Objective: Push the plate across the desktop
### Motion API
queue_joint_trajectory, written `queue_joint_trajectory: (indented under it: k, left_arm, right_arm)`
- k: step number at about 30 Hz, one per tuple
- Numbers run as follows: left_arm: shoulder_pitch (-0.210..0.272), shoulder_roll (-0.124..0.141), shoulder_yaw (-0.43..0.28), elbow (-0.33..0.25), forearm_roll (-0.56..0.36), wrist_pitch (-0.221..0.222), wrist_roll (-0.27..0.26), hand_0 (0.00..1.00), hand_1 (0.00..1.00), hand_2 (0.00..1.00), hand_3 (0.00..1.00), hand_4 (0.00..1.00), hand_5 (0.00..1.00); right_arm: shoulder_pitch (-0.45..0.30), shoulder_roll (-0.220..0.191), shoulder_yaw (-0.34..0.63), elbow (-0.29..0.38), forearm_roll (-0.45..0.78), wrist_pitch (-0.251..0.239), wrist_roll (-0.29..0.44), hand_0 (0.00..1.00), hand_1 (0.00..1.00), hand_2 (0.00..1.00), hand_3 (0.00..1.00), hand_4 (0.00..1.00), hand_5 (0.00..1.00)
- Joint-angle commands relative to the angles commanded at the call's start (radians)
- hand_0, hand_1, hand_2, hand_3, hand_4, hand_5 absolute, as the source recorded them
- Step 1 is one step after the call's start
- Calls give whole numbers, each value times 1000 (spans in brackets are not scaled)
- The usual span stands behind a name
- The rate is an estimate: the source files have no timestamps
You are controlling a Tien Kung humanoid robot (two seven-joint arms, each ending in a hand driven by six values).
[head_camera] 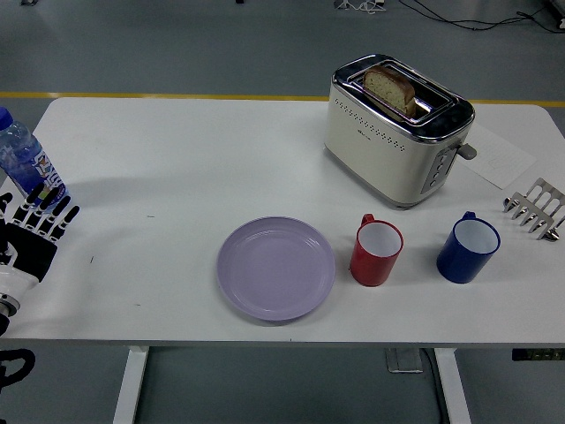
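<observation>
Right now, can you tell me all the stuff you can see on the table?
plate: one, lilac, near middle of the table.
red mug: one, right of the plate.
blue mug: one, right of the red mug.
toaster: one, cream and chrome, far right, bread slice in its slot.
toast rack: one, metal, right edge.
paper: one white sheet, beside the toaster.
bottle: one, blue-labelled, left edge.
left hand: one, black, fingers spread, left edge, empty.
</observation>
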Motion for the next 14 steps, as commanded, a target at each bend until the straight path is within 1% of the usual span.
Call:
queue_joint_trajectory:
  k: [7,14]
  left_arm:
    - [-5,-2,-1,-1,-7,5,-21,652,677,676,650,527,998]
    - [-7,-3,-8,-2,-10,7,-26,653,676,676,648,526,998]
  right_arm:
    - [7,-2,-7,0,14,-1,2,639,614,631,577,361,150]
    - [12,-3,-6,0,14,-2,3,639,613,631,577,361,150]
